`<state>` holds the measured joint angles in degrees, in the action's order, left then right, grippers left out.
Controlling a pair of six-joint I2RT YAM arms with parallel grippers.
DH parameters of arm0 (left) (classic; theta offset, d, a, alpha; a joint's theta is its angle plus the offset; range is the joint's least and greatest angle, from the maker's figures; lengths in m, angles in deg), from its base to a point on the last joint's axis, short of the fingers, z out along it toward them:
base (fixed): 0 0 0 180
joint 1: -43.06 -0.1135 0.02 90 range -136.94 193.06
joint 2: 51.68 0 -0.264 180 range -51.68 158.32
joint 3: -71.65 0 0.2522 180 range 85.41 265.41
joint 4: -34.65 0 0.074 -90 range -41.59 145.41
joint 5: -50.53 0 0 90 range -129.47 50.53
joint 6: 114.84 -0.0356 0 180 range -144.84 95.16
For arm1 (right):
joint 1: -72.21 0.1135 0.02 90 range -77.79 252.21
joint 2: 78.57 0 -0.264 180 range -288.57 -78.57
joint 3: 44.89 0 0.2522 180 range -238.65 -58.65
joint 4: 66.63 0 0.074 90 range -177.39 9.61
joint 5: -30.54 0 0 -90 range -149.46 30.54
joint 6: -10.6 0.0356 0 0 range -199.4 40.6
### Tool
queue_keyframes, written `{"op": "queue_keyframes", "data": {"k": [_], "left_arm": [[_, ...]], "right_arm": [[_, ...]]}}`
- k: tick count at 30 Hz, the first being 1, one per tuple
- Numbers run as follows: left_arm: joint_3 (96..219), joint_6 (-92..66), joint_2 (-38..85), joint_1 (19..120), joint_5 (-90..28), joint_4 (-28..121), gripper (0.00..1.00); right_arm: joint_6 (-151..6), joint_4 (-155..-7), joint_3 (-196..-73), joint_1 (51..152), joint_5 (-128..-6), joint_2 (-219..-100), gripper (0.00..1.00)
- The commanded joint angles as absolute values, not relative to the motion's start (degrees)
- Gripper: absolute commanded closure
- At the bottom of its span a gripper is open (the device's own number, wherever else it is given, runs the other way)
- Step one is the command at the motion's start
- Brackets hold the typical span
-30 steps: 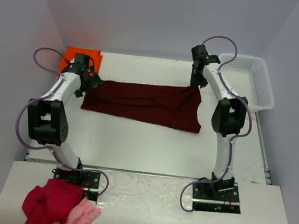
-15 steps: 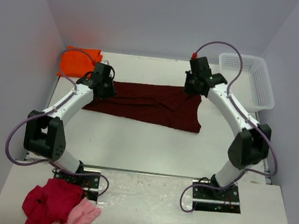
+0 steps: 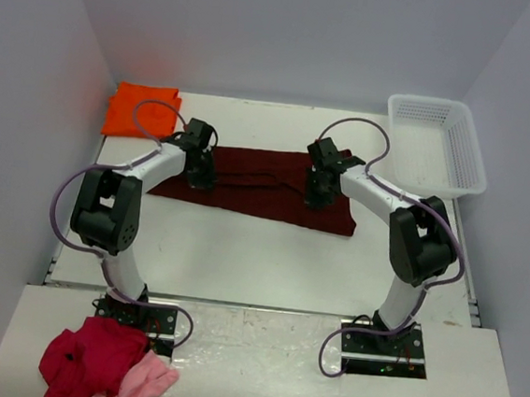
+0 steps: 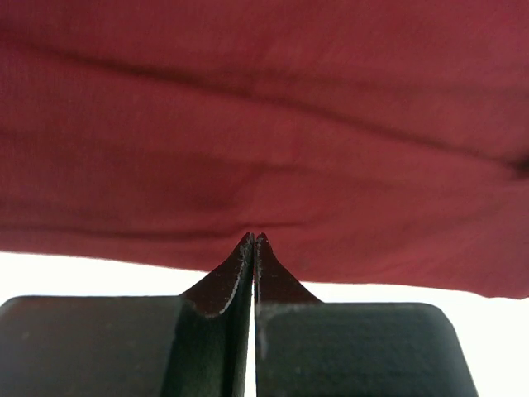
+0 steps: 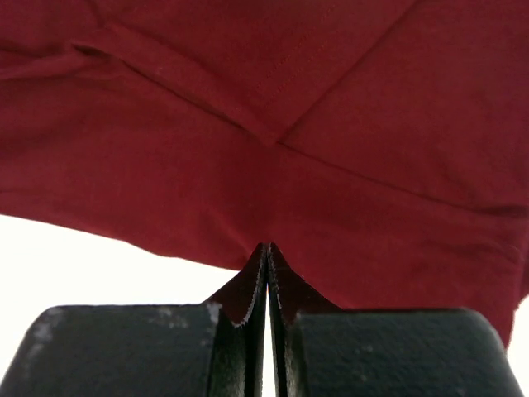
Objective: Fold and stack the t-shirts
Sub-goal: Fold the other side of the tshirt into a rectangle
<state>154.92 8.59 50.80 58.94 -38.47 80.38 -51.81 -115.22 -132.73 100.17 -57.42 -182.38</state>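
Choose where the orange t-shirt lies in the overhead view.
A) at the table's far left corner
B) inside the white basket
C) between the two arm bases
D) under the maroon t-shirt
A: the orange t-shirt lies folded and uncovered at the far left corner, while the white basket sits at the far right.

A large dark maroon cloth t-shirt [image 3: 257, 184] lies as a long wrinkled band across the tabletop [image 3: 269, 255]. A bright orange cloth t-shirt [image 3: 140, 110] sits folded at the far-left corner.

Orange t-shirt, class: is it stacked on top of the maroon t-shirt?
No, the orange t-shirt lies apart at the far left corner of the table, the maroon t-shirt spread mid-table.
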Motion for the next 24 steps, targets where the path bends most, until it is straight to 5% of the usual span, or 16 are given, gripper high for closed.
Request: {"op": "queue_keyframes", "data": {"k": [1, 13, 24], "left_arm": [[160.28, 8.56, 53.08, 58.97, -38.86, 81.11, 1.0], [168.82, 8.64, 66.79, 58.88, -37.71, 85.59, 1.0], [159.78, 11.19, 62.6, 58.79, -41.66, 86.29, 1.0]], "right_arm": [[-51.37, -113.26, -136.68, 100.16, -58.14, -185.08, 1.0], [-51.19, -112.21, -138.37, 100.16, -60.08, -191.68, 1.0], [-45.49, -115.02, -133.1, 100.16, -54.46, -189.4, 1.0]]}}
